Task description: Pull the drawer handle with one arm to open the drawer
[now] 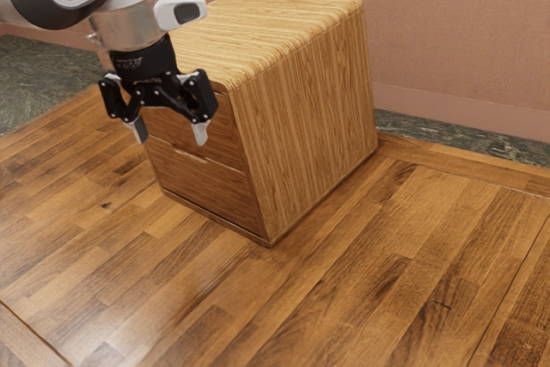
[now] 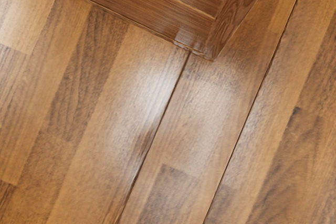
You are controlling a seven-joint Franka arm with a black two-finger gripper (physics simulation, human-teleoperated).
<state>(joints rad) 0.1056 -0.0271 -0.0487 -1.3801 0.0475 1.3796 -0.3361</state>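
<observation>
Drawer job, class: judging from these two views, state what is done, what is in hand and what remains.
Done: the pincer hangs before the cabinet, level with the upper drawer. In hand: nothing; it stands open, gripping nothing. Left: closing on the handle and pulling; that drawer's front looks flush, not yet open.

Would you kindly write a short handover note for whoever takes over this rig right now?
Pincer: open, holding nothing, hanging in front of the upper drawer of the wooden cabinet.
Upper drawer and lower drawer both look flush with the cabinet front. I cannot make out the handle.
Done: approach only.
Left: grip the handle and pull the drawer open.
</observation>
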